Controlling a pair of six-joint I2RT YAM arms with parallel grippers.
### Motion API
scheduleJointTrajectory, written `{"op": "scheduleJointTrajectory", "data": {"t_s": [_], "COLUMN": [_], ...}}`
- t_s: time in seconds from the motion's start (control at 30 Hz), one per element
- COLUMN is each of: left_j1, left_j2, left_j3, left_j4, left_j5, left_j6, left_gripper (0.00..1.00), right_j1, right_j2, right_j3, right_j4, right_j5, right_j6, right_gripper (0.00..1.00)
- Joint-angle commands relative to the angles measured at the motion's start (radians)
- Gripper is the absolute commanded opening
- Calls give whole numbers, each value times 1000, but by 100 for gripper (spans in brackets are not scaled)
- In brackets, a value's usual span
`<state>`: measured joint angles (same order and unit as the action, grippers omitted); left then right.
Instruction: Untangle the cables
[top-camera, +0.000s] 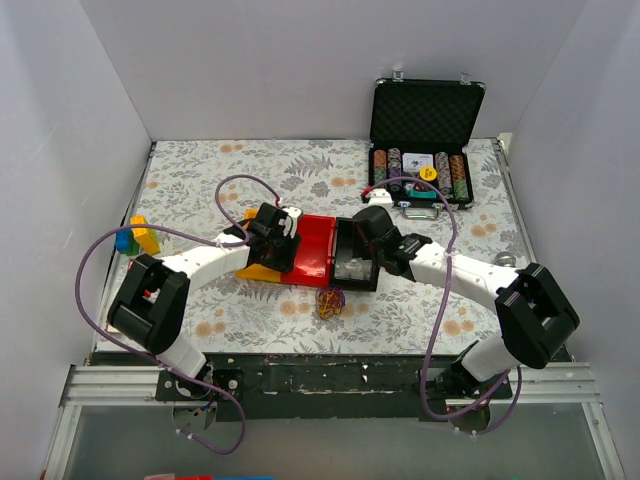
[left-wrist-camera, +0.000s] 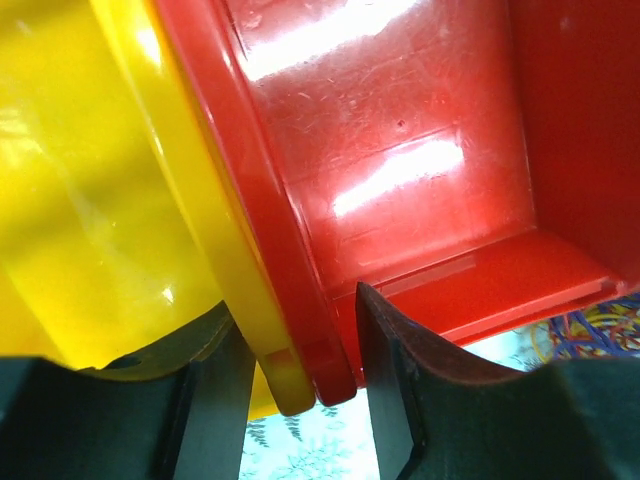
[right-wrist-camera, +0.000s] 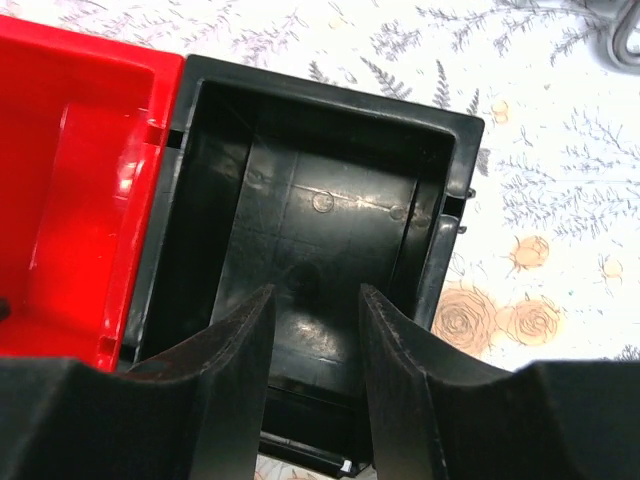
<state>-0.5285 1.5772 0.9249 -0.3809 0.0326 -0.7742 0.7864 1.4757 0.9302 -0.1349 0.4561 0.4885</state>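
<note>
Cables (top-camera: 330, 302): one small, loose knot of hair-thin strands in yellow, red and dark purple, looped over one another. Individual strands too fine to trace in the top view. Seen again at the lower right edge of the left wrist view as a flat scribble of blue-purple, yellow and red lines.

Position: on the flowered table (top-camera: 200, 180), just in front of the seam between the red bin (top-camera: 315, 245) and the black bin (top-camera: 355, 268), on the near side. Touched by neither arm.

Left gripper (left-wrist-camera: 300, 335): partly open, straddling the adjoining rims of the yellow bin (left-wrist-camera: 90, 200) and the red bin. One finger on the yellow side, the other inside the red bin against its wall. The rims are not clamped.

Right gripper (right-wrist-camera: 315, 300): fingers parted with nothing between them, holding nothing, poised over the black bin and pointing into its interior.

Bins: set in a row, yellow, red, black from left to right, walls touching.
</note>
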Motion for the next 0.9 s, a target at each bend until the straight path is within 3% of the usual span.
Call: {"op": "scheduleJointTrajectory", "data": {"t_s": [0.0, 0.43, 0.57, 0.7, 0.87], "left_j1": [-37, -108, -108, -108, -107], "left_j2": [-17, -83, -102, -117, -164], "left_j3": [48, 107, 124, 205, 324], "left_j4": [-45, -165, -196, -254, -311], "left_j5": [67, 228, 224, 202, 156], "left_j6": [18, 27, 24, 20, 7], "left_gripper": [45, 80, 86, 98, 98], "right_j1": [-27, -133, -133, -122, -26], "right_j2": [2, 6, 11, -26, -144], "right_j3": [-21, 4, 22, 30, 18], "right_j4": [-29, -15, -29, -51, -45], "right_j5": [10, -45, -73, -100, -74], "right_j6": [-8, -120, -105, -88, -88], "right_gripper": [46, 40, 40, 52, 70]}}
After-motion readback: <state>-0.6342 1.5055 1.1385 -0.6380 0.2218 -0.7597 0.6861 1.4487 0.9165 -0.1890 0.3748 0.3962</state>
